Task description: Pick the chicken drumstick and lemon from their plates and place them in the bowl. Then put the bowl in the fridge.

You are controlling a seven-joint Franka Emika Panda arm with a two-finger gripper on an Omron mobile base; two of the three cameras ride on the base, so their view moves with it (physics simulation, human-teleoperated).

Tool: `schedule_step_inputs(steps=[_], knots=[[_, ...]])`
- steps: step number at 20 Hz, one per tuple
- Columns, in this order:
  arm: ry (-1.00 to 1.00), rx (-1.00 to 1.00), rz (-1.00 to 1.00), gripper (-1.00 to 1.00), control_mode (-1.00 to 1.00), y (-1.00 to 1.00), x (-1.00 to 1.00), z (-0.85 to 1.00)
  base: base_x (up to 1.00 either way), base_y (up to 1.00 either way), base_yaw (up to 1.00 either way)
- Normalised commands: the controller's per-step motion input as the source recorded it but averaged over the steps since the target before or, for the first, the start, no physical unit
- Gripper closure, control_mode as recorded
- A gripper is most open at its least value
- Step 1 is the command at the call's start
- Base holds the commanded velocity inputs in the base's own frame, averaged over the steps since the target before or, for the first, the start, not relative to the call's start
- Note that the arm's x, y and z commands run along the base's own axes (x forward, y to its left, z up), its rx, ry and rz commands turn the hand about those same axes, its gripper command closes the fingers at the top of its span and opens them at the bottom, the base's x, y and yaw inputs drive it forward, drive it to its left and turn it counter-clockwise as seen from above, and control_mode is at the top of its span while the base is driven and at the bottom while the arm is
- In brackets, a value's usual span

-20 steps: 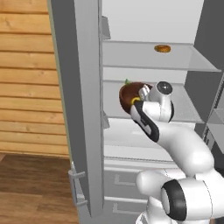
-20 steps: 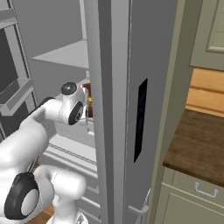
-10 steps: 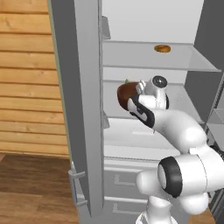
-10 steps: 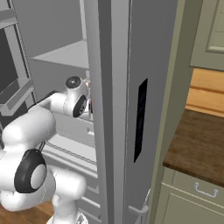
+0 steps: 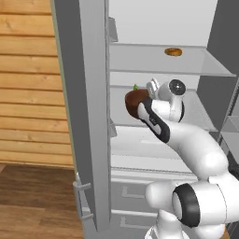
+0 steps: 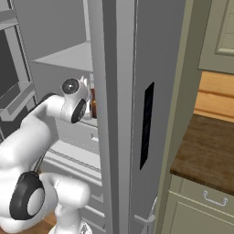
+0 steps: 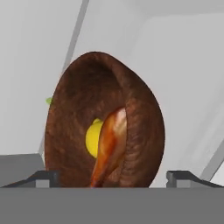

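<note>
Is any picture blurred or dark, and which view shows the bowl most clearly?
No blur; flat, even light in all views. Hand view: bowl sharp, lemon and drumstick inside. Left base view: bowl small beside the arm. Right base view: fridge door hides most of it.

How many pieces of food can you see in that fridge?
3. A lemon and a chicken drumstick lie together inside the wooden bowl on the middle shelf. A flat orange-brown item sits on the shelf above. The door hides part of the fridge, so more may be unseen.

Dark reddish-brown wooden bowl (image 7: 131,127), bright yellow lemon (image 7: 93,138), glossy golden-brown drumstick (image 7: 109,146), grey metallic fridge (image 5: 86,93) with white interior.
</note>
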Motion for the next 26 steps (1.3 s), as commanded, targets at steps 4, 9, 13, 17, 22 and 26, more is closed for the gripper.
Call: schedule_step_inputs(steps=[4, 9, 13, 17, 22, 26], knots=[[-0.27, 0.00, 0.03, -1.00, -1.00, 0.00, -0.59, 0.14, 0.00, 0.00, 0.00], [-0.36, 0.00, 0.00, -1.00, -1.00, 0.00, -0.77, 0.42, 0.00, 0.00, 0.00], [-0.21, 0.10, -0.01, -1.00, -1.00, 0.00, -0.93, 0.73, 0.00, 0.00, 0.00], [-0.21, 0.05, -0.02, -1.00, -1.00, 0.02, -0.90, 0.92, 0.00, 0.00, 0.00], [0.17, 0.02, -0.01, -1.00, -1.00, 0.01, -0.71, 0.62, 0.00, 0.00, 0.00], [0.38, -0.01, 0.00, -1.00, -1.00, 0.00, -0.70, 0.69, 0.00, 0.00, 0.00]])
